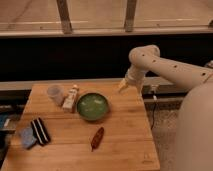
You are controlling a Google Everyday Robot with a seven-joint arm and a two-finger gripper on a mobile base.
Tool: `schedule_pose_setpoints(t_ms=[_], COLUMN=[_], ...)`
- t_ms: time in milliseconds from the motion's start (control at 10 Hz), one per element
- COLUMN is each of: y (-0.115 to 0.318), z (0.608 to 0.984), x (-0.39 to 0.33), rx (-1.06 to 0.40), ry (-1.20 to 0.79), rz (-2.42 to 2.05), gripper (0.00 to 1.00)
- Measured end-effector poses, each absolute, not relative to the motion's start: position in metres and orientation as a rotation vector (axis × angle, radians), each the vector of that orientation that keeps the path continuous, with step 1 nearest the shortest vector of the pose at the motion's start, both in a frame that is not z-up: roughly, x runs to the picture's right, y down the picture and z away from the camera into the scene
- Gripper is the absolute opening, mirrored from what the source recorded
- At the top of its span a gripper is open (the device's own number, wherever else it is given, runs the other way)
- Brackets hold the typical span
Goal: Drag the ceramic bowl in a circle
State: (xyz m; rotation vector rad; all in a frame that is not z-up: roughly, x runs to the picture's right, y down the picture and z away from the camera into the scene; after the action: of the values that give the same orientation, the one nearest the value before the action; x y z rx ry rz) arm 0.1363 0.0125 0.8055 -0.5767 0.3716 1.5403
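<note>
The ceramic bowl [92, 106] is round, shallow and glossy green with a darker rim. It sits near the middle of the wooden table [125, 145], toward the back. My gripper [122, 87] hangs at the end of the white arm, above the table's back edge. It is to the right of the bowl and behind it, apart from it and holding nothing that shows.
A translucent plastic cup [55, 94] and a small white bottle [71, 98] stand left of the bowl. A red-brown packet [97, 138] lies in front of it. A black striped item [40, 131] and a blue one [27, 137] lie at the front left.
</note>
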Motion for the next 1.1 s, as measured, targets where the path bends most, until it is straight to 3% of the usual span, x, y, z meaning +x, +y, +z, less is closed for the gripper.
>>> schedule_pose_setpoints(t_ms=[600, 1100], y=[0.027, 0.074], z=[0.809, 0.837], x=[0.121, 0.035], rx=[-0.696, -0.829], ry=[0.313, 0.323], rz=[1.563, 1.433], gripper=[0.66, 0.66])
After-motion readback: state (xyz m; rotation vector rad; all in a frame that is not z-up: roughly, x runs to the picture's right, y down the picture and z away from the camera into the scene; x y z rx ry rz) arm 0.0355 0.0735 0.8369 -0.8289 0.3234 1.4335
